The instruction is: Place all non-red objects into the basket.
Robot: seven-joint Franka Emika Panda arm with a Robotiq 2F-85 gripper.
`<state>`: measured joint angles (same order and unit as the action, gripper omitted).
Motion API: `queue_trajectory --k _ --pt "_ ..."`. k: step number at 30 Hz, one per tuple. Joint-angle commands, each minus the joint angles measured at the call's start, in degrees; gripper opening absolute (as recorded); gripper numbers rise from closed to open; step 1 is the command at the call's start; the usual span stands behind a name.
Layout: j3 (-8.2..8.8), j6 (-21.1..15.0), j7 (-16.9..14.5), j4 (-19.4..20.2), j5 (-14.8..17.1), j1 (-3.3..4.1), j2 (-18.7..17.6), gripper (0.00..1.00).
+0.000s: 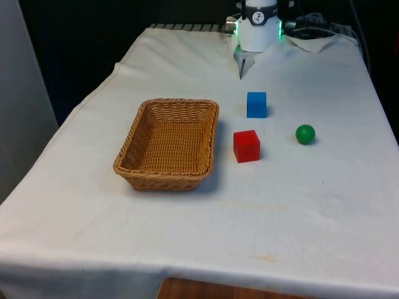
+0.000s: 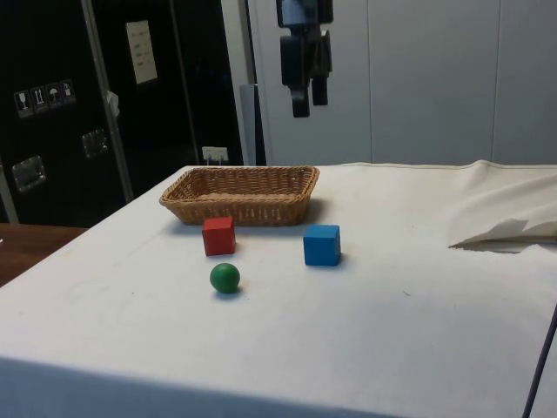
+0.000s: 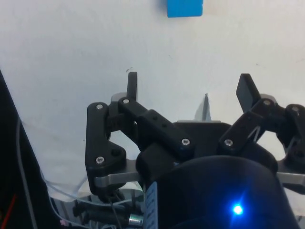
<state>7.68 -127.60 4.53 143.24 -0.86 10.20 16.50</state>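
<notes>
My pincer [image 2: 310, 103] hangs released, holding nothing, high above the white cloth [image 1: 312, 199], with the blue cube [image 1: 256, 104] below and dark cabinets [image 2: 78, 104] alongside.

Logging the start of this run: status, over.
Gripper open, empty, high above the table. Blue cube and green ball on the cloth, wicker basket empty. Red cube stands between basket and ball.

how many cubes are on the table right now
2. The blue cube sits on the cloth nearest the robot, at the front view's right of the basket. The red cube sits just in front of it, between the basket and the green ball. The basket looks empty, so none appear hidden.
</notes>
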Motion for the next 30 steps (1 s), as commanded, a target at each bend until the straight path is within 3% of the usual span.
queue_trajectory --k 1,7,18,30 --pt "0.0 -1.32 -0.17 0.52 0.69 0.23 -0.34 1.0" --pt "-0.29 -2.29 -0.29 1.09 0.8 0.0 -1.38 1.0" --pt "-1.2 -7.56 -0.4 3.04 2.06 0.17 -4.41 1.0" --pt "-2.29 -12.03 -0.46 4.18 0.46 -0.06 -8.37 1.0"
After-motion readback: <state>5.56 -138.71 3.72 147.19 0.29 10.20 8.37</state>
